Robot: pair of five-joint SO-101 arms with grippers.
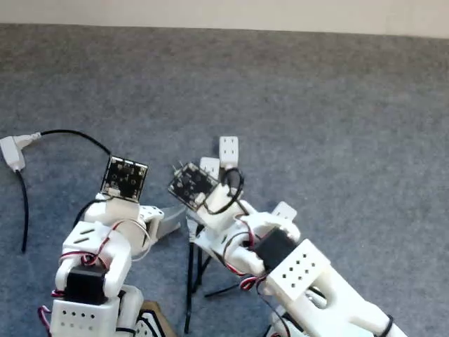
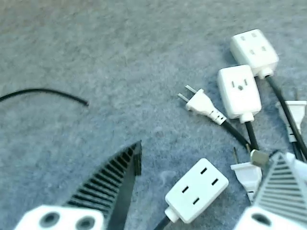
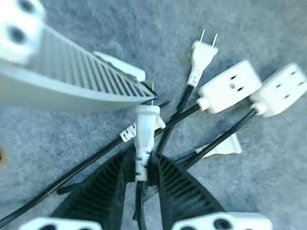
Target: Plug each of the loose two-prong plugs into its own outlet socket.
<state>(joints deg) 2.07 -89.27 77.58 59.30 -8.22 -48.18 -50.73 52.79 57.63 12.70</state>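
My right gripper [image 3: 143,162] is clenched on a white two-prong plug [image 3: 145,125], near an outlet socket [image 3: 230,86] on the grey carpet [image 3: 96,28]. My left gripper [image 2: 209,151] is spread wide above another socket [image 2: 196,189].

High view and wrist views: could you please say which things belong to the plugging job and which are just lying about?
Job: outlet sockets, loose plug, held plug in the jaws of the right gripper.
Lying about: grey carpet.
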